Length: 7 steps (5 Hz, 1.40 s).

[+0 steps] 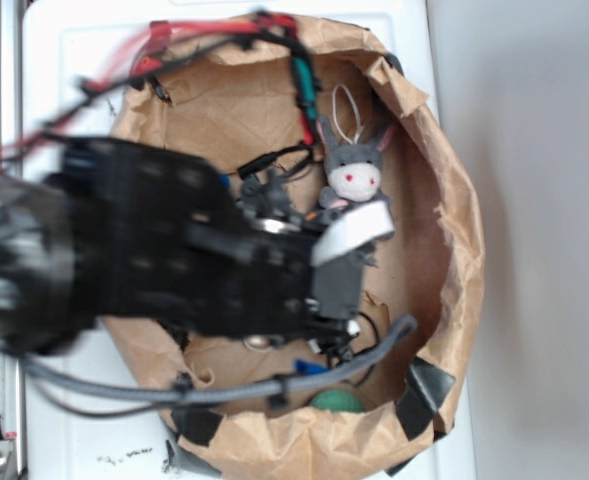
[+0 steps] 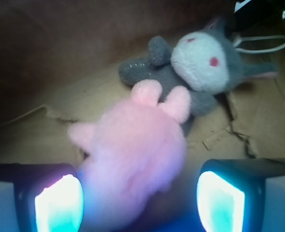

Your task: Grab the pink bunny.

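Paper bag point(image 1: 444, 250), its crumpled brown rim rolled down, sits on a white table point(image 1: 64, 60) in the exterior view, with the black robot arm point(image 1: 144, 260) reaching in from the left. A grey donkey toy point(image 1: 352, 172) with a white face and a loop cord lies at the far side of the bag, just beyond the arm's end. A green object point(image 1: 334, 401) shows near the bag's lower rim. The pink bunny cannot be seen from here; the arm covers it.

Wrist view: the pink bunny point(image 2: 132, 159) lies on the bag's floor directly between the two fingers of the pincer point(image 2: 140, 200), its ears touching the grey donkey's body. The pincer stands released, wide apart, each glowing pad point(image 2: 59, 203) clear of the plush on its side, though the left pad is very close.

The step in hand appears to be the final line-up before the grasp. The next move likely calls for a slight descent and then a squeeze on the bunny's body, keeping the fingers short of the donkey so it is not caught as well.
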Available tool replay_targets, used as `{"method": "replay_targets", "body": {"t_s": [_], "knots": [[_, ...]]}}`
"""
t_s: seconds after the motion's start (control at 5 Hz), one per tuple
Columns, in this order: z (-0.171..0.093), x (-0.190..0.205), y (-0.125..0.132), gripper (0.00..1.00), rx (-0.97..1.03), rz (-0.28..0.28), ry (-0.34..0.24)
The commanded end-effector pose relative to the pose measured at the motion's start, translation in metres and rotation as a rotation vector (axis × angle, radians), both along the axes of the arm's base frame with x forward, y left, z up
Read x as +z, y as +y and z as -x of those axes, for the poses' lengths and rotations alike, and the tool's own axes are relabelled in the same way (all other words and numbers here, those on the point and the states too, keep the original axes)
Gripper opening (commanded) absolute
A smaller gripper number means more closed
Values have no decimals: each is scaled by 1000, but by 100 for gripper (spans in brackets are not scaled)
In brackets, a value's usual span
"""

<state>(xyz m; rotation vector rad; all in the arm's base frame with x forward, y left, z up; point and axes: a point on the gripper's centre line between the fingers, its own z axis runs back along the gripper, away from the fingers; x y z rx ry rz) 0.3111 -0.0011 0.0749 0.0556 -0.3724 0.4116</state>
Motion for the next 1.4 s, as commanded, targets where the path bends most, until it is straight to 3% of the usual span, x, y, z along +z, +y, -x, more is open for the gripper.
{"method": "replay_targets", "body": {"t_s": [0.0, 0.2, 0.4, 0.6, 0.8, 1.0, 1.2], "knots": [[-15, -16, -7, 100, 18, -59, -33], [-6, -16, -9, 100, -4, -43, -59], [0, -6, -5, 0, 24, -35, -54], [-2, 10, -2, 0, 13, -19, -52], [-2, 54, -4, 0, -20, -4, -43], [0, 96, -2, 0, -56, -43, -28], [-1, 125, 4, 0, -159, -62, 54]]}}
